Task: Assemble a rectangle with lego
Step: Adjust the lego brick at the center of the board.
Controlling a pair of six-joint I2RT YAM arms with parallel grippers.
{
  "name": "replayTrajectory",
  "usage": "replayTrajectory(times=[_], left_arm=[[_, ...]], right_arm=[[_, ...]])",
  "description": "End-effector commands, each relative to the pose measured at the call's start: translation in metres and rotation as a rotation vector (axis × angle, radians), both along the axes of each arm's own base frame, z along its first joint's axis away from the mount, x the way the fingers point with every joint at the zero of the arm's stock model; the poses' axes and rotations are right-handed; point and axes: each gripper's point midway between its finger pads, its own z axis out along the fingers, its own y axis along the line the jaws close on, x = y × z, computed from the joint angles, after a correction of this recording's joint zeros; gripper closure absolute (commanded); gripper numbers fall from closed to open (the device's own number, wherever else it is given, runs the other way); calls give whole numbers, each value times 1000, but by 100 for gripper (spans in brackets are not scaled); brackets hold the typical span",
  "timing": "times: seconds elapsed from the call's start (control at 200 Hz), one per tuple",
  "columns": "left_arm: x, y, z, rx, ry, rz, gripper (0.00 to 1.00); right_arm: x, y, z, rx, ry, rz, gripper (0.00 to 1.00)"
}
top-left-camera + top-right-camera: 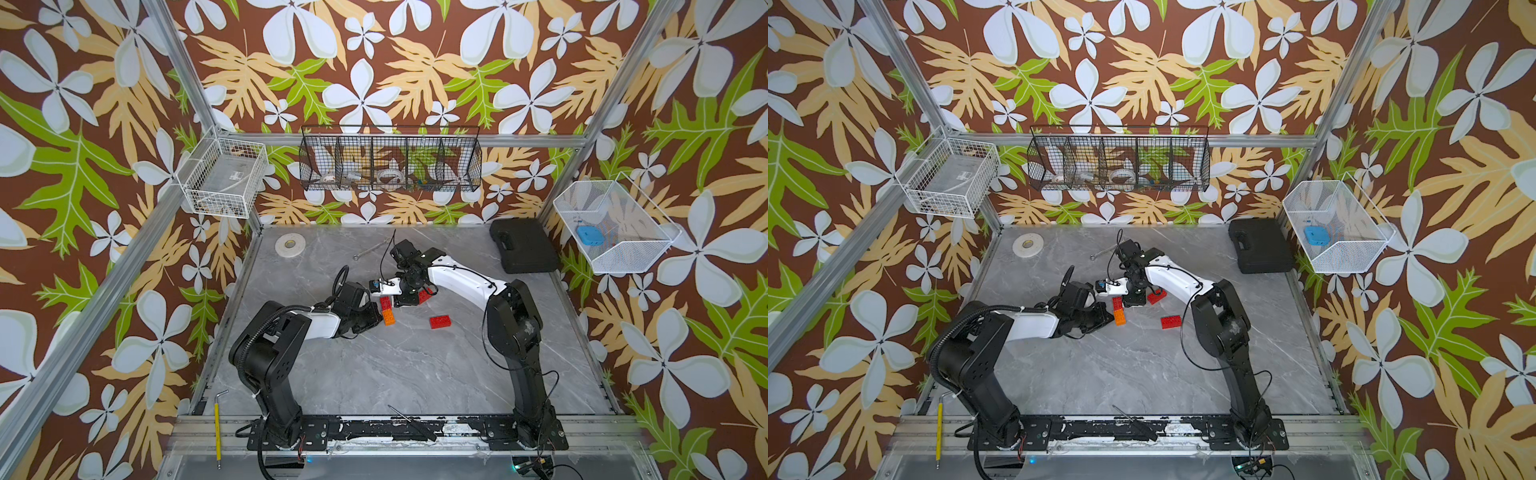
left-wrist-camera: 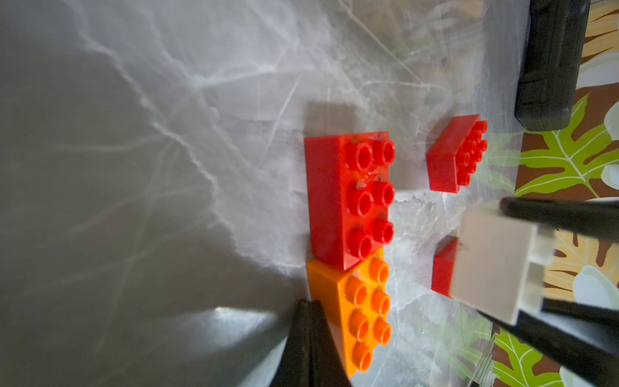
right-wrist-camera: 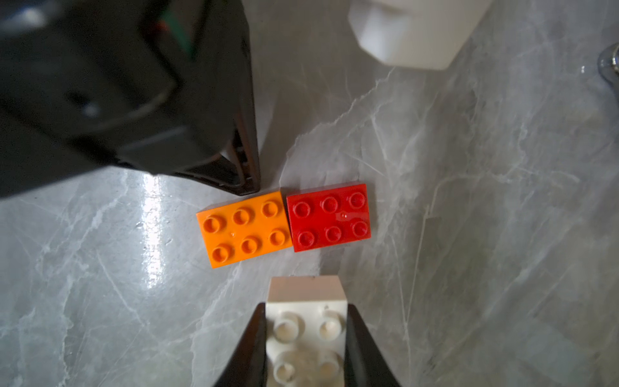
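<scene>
An orange lego brick [image 3: 244, 228] and a red one [image 3: 330, 217] lie studs-up and end to end on the grey table, touching. My left gripper [image 2: 310, 305] is shut and empty, with its tip against the orange brick's [image 1: 388, 318] long side. My right gripper [image 3: 306, 308] is shut on a white brick [image 3: 306, 335] and hovers just beside the pair. In the left wrist view the white brick [image 2: 492, 264] hides part of a second red brick [image 2: 443, 271]. A third red brick [image 1: 440, 322] lies loose to the right. The rectangle is not built yet.
A black case [image 1: 525, 245] sits at the back right, with a tape roll [image 1: 289, 246] and a wrench [image 1: 372, 249] at the back. A yellow hex key [image 1: 217, 428] and a black tool [image 1: 411, 424] lie by the front rail. Wire baskets hang on the walls.
</scene>
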Motion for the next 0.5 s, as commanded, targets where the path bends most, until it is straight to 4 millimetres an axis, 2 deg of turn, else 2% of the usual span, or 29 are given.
replayTrajectory(times=[0.0, 0.28, 0.496], left_arm=[[2, 3, -4, 33, -4, -2, 99], [7, -1, -2, 27, -6, -8, 98], [-3, 6, -2, 51, 6, -11, 98]], right_arm=[[-3, 0, -1, 1, 17, -2, 100], [-4, 1, 0, 2, 17, -1, 100], [-7, 3, -3, 5, 26, 5, 100]])
